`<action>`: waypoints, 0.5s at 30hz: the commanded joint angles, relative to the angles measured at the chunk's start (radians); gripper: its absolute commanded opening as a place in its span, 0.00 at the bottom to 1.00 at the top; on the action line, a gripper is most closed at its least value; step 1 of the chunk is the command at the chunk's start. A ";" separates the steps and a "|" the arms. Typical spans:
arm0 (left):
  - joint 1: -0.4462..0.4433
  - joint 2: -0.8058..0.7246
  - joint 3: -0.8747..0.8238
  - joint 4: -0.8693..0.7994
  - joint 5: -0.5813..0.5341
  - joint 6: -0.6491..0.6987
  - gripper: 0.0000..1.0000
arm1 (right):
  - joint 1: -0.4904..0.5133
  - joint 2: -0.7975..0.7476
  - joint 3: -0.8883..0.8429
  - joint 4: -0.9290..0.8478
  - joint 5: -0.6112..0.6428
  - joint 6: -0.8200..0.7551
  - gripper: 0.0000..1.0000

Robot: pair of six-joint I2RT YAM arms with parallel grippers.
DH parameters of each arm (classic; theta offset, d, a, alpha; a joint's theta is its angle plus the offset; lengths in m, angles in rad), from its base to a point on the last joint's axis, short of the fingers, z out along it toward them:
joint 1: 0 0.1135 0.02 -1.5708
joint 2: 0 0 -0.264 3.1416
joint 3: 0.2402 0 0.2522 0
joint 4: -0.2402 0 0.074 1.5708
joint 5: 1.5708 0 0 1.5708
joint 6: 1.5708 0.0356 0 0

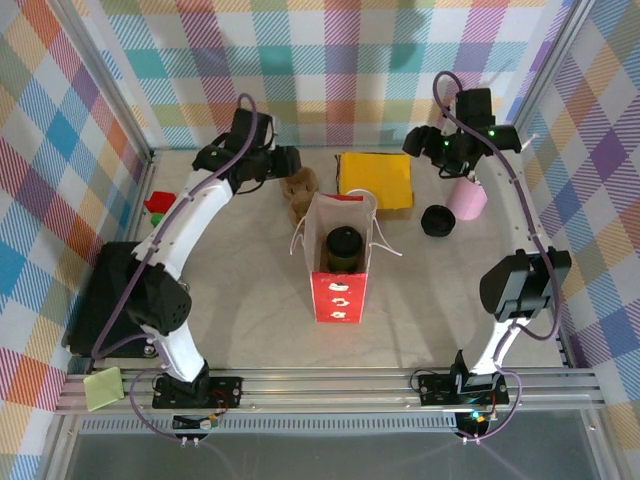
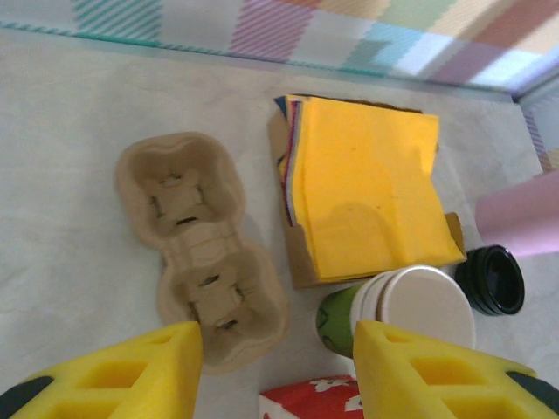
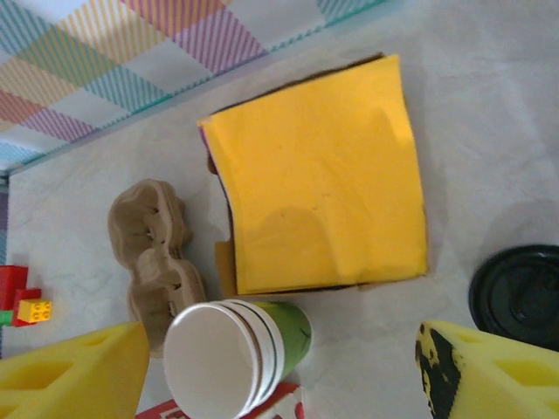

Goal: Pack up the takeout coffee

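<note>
As left pincer (image 2: pixel 275 353) hangs agape, right pincer (image 3: pixel 281 353) seemingly matches.

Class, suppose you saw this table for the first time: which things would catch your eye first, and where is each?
A red paper bag stands open mid-table with a dark-lidded cup inside. Behind it lies a bright yellow napkin stack, with a brown pulp cup carrier at its left.

the napkins (image 2: pixel 362 188) are showing yellow and the pulp carrier (image 2: pixel 196 253) dull brown. the bag (image 1: pixel 335 297) is showing red with white marks, the takeout coffee (image 1: pixel 343 250) dark green.
</note>
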 commanded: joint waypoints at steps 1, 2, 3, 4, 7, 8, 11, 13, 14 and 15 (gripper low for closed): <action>-0.037 0.033 0.088 -0.087 0.081 0.079 0.49 | 0.002 0.037 0.083 -0.004 -0.104 -0.047 0.79; -0.044 0.042 0.102 -0.102 0.108 0.084 0.48 | 0.002 0.045 0.093 -0.010 -0.114 -0.045 0.79; -0.052 0.048 0.112 -0.117 0.137 0.090 0.48 | 0.002 0.049 0.100 -0.013 -0.121 -0.039 0.78; -0.060 0.050 0.112 -0.122 0.170 0.092 0.48 | 0.003 0.050 0.103 -0.013 -0.130 -0.039 0.78; -0.084 0.053 0.116 -0.175 0.247 0.119 0.49 | 0.004 0.047 0.096 -0.007 -0.136 -0.034 0.78; -0.091 0.052 0.116 -0.196 0.260 0.133 0.49 | 0.005 0.045 0.095 -0.007 -0.136 -0.032 0.78; -0.100 0.041 0.106 -0.243 0.292 0.150 0.49 | 0.009 0.027 0.077 -0.002 -0.125 -0.028 0.77; -0.107 0.020 0.089 -0.261 0.307 0.171 0.50 | 0.012 0.007 0.041 0.015 -0.118 -0.027 0.77; -0.112 0.009 0.082 -0.273 0.310 0.185 0.50 | 0.014 -0.002 0.026 0.020 -0.114 -0.025 0.77; -0.117 -0.002 0.076 -0.289 0.311 0.201 0.50 | 0.016 -0.011 0.011 0.026 -0.111 -0.024 0.77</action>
